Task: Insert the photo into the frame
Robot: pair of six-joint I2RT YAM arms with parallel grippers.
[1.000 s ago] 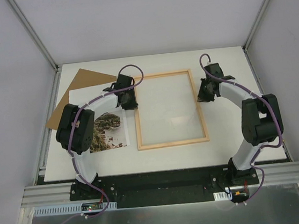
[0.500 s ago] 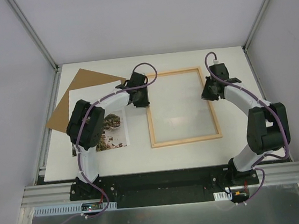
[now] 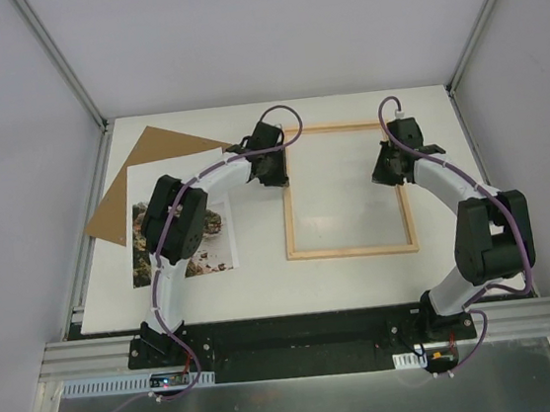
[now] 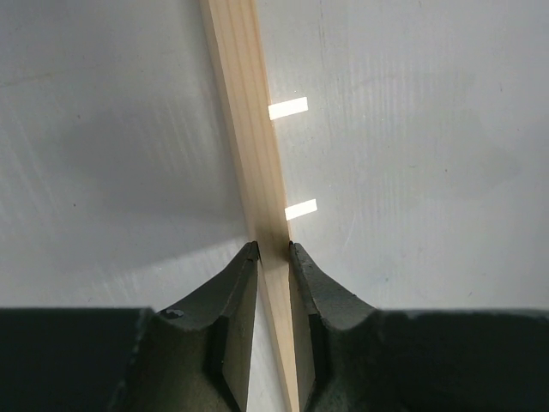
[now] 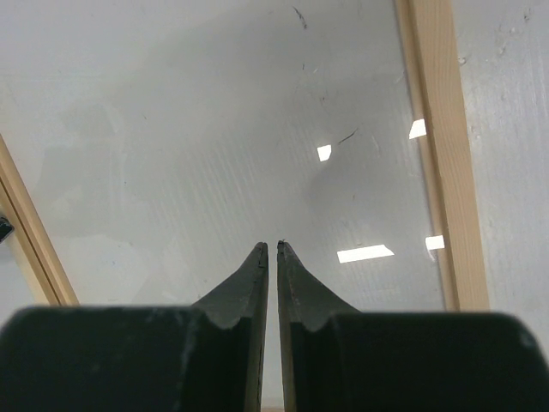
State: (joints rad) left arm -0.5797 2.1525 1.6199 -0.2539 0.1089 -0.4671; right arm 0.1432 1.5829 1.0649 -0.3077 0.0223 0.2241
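Light wooden frame (image 3: pixel 353 250) lies flat on the white table (image 3: pixel 265 292), right of centre. The left gripper (image 4: pixel 269 249) pinches the frame's left rail between both fingers. The right gripper (image 5: pixel 276 246) has its fingers pressed together, holding nothing, over the clear pane just inside the right rail. The photo (image 3: pixel 216 252) lies picture-up at the table's left, apart from the frame, overlapping a brown backing board (image 3: pixel 142 171).

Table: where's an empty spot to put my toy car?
Bare table shows between the photo and the frame, and along the near edge in front of both. The left side is crowded: photo, brown board, left arm.
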